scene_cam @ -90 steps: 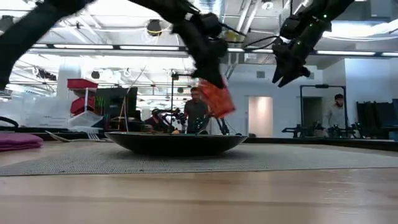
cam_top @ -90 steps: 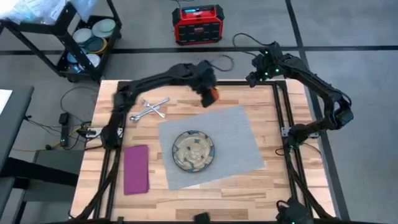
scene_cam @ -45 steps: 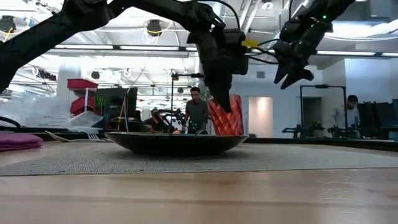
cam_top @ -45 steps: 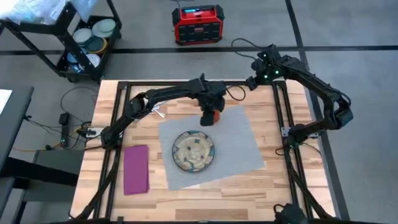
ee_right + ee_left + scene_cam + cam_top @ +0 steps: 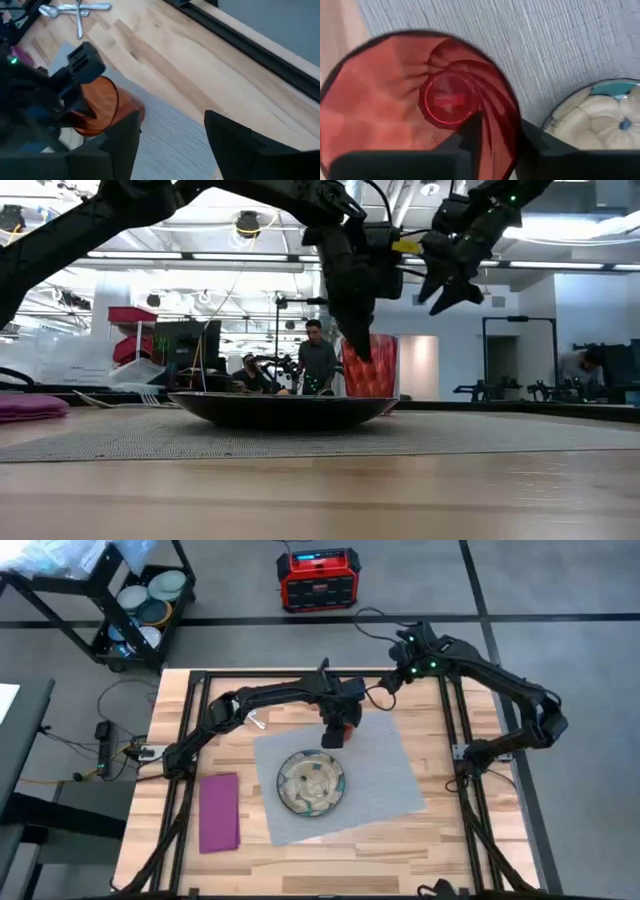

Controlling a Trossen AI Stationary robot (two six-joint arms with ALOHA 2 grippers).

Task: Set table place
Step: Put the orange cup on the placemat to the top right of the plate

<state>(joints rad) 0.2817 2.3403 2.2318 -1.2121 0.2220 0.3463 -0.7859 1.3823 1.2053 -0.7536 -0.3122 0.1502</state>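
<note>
On the wooden worktop (image 5: 400, 840) lies the grey mat (image 5: 385, 775), with the round plate (image 5: 312, 782) on it and the magenta napkin (image 5: 220, 812) beside it on bare wood. The left gripper (image 5: 337, 732) has its fingers clenched on the orange cup (image 5: 372, 366), upright at the mat's far edge, just behind the plate. The right gripper (image 5: 392, 678) hovers near with released fingers.

Robotics lab or open workshop hall, grey floor with dark taped lines, red portable power unit (image 5: 318, 579) on the floor, wheeled cart (image 5: 120, 602) stacked with dishes, cables trailing off the counter (image 5: 190, 798), ceiling strip lights, people (image 5: 317, 358) at workstations behind
</note>
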